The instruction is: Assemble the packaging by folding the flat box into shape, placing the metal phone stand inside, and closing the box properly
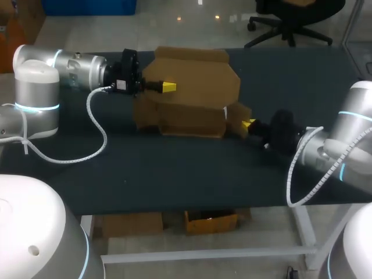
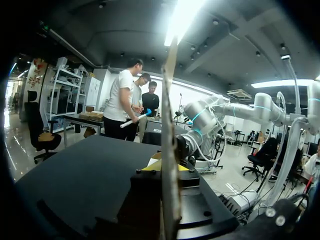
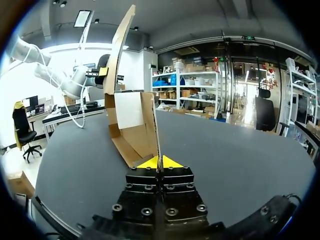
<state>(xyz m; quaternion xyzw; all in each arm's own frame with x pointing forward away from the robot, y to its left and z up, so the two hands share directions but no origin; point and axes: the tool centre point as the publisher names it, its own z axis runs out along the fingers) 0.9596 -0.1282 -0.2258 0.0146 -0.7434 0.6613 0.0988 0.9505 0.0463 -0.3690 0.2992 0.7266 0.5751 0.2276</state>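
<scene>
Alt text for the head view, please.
A half-folded cardboard box stands on the dark table, one broad panel raised. The left arm has its jaws shut on that panel's left side; the right arm has its jaws shut on a small flap at the box's right end.

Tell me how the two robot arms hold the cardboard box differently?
Left arm: jaws shut on the cardboard box's big upright panel, up high. Right arm: jaws shut on a small side flap, low by the table. Both pinch cardboard between yellow tips.
</scene>
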